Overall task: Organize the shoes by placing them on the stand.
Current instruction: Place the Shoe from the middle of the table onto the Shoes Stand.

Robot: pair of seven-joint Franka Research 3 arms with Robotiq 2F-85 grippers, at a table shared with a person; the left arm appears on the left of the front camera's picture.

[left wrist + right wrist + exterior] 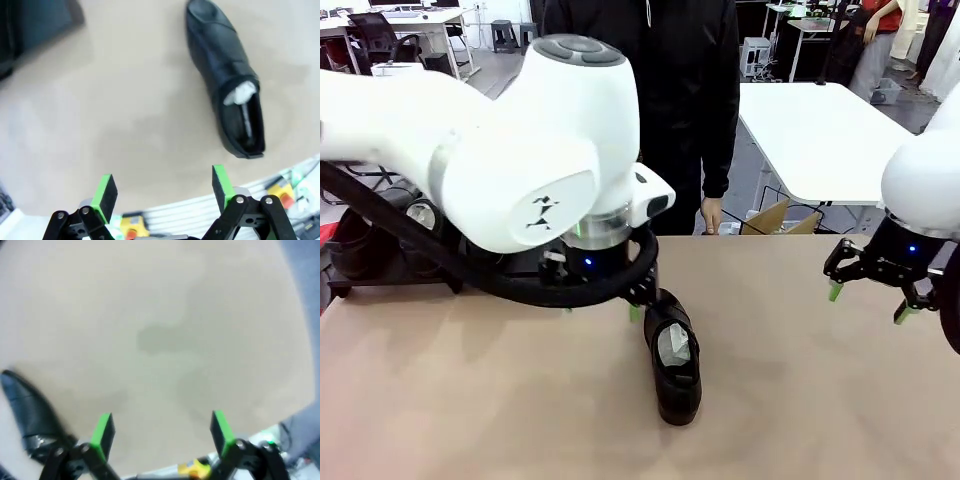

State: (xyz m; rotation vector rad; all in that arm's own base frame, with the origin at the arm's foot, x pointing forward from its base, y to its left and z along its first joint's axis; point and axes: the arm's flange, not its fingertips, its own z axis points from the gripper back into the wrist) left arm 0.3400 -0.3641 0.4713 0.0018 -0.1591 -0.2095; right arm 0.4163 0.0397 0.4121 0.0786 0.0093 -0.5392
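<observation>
- Left gripper [162, 192]: I had its jaws spread wide with nothing between the green pads; in the left wrist view it hung above bare tabletop, the shoe lying off to one side of its line and apart from both pads.
- Right gripper [868, 290]: likewise spread and empty, I held it over bare table on the right side, well apart from the shoe.
- Shoe [675, 365]: one black dress shoe lay on the brown table [470, 400] near the middle, sole down, whitish stuffing showing in its opening; in the front view the left arm's wrist stood just behind its toe end.
- Stand [380, 285]: the low black rack sat at the table's far left edge, partly hidden by the left arm; dark shoes seemed to rest there, though I could not count them.
- Person [712, 215]: stood at the far side, one hand hanging near the table edge.
- Step in hand, as I judged it: seizing the remaining shoe. I judged it best to centre the left gripper over the shoe's opening, turn the wrist so the pads straddled its narrow width, and descend squarely, since glossy leather could slip from a grip taken near the toe.
</observation>
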